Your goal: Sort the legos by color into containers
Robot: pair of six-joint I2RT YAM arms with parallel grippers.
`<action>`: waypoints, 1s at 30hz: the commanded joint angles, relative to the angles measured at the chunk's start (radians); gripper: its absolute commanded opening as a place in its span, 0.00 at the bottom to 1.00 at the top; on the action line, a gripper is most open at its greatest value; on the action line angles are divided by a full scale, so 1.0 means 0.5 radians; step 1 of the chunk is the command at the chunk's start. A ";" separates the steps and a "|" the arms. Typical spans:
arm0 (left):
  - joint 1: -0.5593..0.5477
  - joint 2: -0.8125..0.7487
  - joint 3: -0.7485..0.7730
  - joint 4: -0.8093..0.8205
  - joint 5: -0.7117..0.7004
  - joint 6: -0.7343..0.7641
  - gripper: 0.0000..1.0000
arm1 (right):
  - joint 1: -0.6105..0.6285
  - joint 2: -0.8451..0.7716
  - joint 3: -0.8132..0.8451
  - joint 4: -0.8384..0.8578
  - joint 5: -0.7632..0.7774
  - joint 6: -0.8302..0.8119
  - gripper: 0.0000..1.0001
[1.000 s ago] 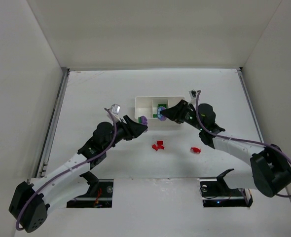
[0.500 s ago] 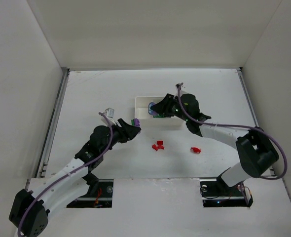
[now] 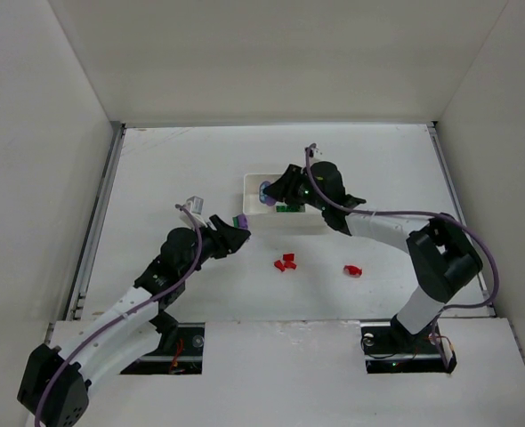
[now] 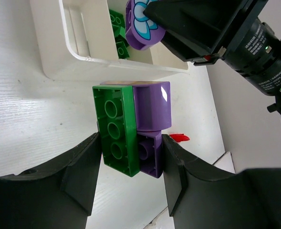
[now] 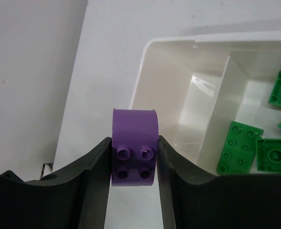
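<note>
Currently, a green-and-purple lego stack [image 4: 131, 131] is clamped in the left gripper [image 4: 130, 167], just left of the white tray [image 3: 247, 191]. Over the tray's left end, a purple lego [image 5: 133, 138] is pinched in the right gripper [image 5: 133, 164]. Green legos [image 5: 235, 152] are seen in the tray's middle compartment. Red legos [image 3: 286, 261] are scattered just on the near side of the tray.

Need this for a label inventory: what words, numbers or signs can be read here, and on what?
White print on the right arm's black housing: too small and blurred to read.
Purple round brick: a white-and-blue flower picture, no words.
Nothing else legible.
</note>
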 commanded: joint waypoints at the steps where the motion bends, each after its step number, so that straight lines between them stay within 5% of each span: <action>1: 0.045 -0.008 0.058 0.090 -0.019 0.064 0.27 | 0.047 0.049 0.164 -0.017 0.039 0.005 0.40; 30: 0.362 -0.257 0.071 -0.070 0.055 0.073 0.27 | 0.146 0.194 0.367 -0.183 0.217 -0.084 0.42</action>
